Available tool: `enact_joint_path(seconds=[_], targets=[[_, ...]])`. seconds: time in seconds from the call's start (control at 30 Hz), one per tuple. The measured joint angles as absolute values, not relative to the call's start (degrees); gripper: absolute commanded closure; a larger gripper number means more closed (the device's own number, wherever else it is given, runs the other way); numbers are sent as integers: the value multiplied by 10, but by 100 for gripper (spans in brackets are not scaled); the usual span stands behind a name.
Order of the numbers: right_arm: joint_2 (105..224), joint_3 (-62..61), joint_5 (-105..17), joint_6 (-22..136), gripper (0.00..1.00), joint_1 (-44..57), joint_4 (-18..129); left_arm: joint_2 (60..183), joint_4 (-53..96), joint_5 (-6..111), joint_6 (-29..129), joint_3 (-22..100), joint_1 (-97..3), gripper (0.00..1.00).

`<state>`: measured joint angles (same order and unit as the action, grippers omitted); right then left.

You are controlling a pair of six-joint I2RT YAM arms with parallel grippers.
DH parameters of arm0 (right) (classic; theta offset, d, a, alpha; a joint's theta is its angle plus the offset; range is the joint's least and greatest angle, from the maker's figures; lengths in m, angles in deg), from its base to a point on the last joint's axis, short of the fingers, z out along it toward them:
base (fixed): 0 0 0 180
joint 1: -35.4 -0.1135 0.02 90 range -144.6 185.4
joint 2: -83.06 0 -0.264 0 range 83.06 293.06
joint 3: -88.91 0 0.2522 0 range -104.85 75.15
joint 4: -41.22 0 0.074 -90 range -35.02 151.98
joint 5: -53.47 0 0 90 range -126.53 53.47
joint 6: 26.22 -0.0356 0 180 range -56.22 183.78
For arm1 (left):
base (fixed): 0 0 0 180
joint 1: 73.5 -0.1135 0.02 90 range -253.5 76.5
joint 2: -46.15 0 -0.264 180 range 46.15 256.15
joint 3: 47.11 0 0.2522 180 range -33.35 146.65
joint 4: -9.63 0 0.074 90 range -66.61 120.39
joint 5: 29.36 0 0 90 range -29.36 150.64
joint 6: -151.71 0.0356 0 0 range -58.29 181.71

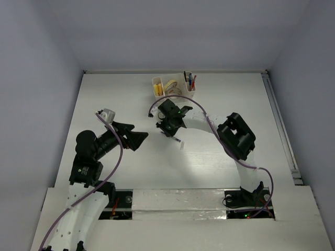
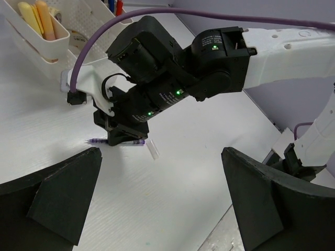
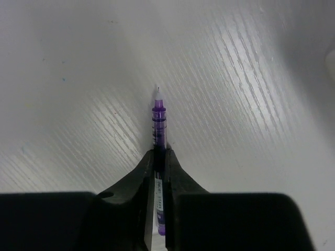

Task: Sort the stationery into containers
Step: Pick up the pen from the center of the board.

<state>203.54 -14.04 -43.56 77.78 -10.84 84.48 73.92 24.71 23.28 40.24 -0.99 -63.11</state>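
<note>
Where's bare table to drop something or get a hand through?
Free: far-left corner of the table, left of the organizer; far-right stretch beyond it; near strip between left claw and right arm's elbow. Crowded: centre, where right claw pinches the purple pen just before the organizer.

Left tool spread wide; right tool clamped closed.
</note>
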Motion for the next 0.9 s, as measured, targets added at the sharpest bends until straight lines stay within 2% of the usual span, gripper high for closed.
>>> enact_joint_path(seconds=[0.07,0.23,0.37,0.47,0.53,0.67,0.9], targets=[[2035,-141,-436,778,100,-108,842,741,247,233,402,-10,-631,1],[2026,-120,-429,759,100,-109,775,744,248,234,402,-10,-632,1],[1967,-58,-417,715,100,-109,692,749,249,236,402,-10,-635,1],[1898,-13,-411,652,100,-109,618,754,250,237,402,-10,-635,1],[1850,14,-411,606,100,-109,566,757,250,237,402,-10,-635,6],[1761,76,-428,499,100,-109,444,767,250,237,402,-10,-635,9],[1727,165,-502,334,100,-110,260,784,250,236,402,-10,-635,13]])
